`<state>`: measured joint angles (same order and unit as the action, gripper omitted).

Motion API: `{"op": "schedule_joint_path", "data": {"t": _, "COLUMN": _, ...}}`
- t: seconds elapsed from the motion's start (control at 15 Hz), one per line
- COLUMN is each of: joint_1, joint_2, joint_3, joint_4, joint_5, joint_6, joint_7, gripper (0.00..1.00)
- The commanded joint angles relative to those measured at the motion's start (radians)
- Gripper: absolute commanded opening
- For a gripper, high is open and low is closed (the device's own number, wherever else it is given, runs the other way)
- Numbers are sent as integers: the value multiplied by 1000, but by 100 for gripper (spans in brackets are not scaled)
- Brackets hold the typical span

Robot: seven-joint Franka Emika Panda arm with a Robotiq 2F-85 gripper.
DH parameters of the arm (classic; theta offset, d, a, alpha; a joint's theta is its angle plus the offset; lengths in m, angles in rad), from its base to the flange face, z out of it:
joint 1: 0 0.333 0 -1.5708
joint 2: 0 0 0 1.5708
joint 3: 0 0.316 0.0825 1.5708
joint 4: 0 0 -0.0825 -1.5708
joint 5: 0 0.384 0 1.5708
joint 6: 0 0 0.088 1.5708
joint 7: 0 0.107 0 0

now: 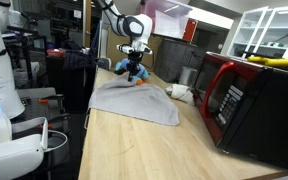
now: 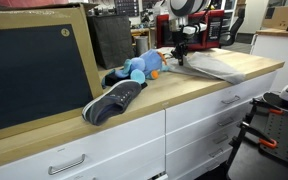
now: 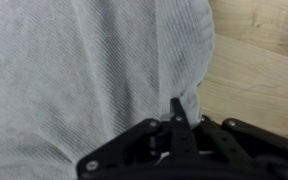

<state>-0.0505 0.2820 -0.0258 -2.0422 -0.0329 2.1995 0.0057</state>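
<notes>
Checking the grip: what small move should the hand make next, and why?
Probably a slight lift: the hand is shut on a fold at the edge of the cloth, by bare counter, and the rest lies flat; lifting would show whether the pinch holds.

Grey cloth (image 3: 84, 70): fine ribbed knit, soft, rumpled. From wrist view I see small ridge of its edge pinched up between fingers (image 3: 174, 112), which are closed tight on it. Bulk spreads ahead of fingers and off to one side, mostly flat, with shallow folds running away from pinch. Hem runs just beside fingers on other side. In an exterior view, cloth (image 1: 134, 103) lies wide and low beneath fingers.
</notes>
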Motion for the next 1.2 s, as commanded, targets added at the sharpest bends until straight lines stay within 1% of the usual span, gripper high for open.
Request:
{"op": "schedule_joint_path", "data": {"t": 0.0, "joint_1": -44, "joint_2": 4, "joint_3": -17, "joint_4": 39, "joint_5": 28, "joint_6": -82, "joint_7": -103, "gripper": 1}}
{"op": "schedule_joint_path", "data": {"t": 0.27, "joint_1": -78, "joint_2": 15, "joint_3": -34, "joint_4": 62, "joint_5": 23, "joint_6": -95, "joint_7": -162, "gripper": 1}}
{"op": "schedule_joint_path", "data": {"t": 0.73, "joint_1": -94, "joint_2": 46, "joint_3": -43, "joint_4": 126, "joint_5": 30, "joint_6": -93, "joint_7": -151, "gripper": 1}}
{"op": "schedule_joint_path", "data": {"t": 1.13, "joint_1": -101, "joint_2": 112, "joint_3": -64, "joint_4": 204, "joint_5": 4, "joint_6": -102, "joint_7": -125, "gripper": 1}}
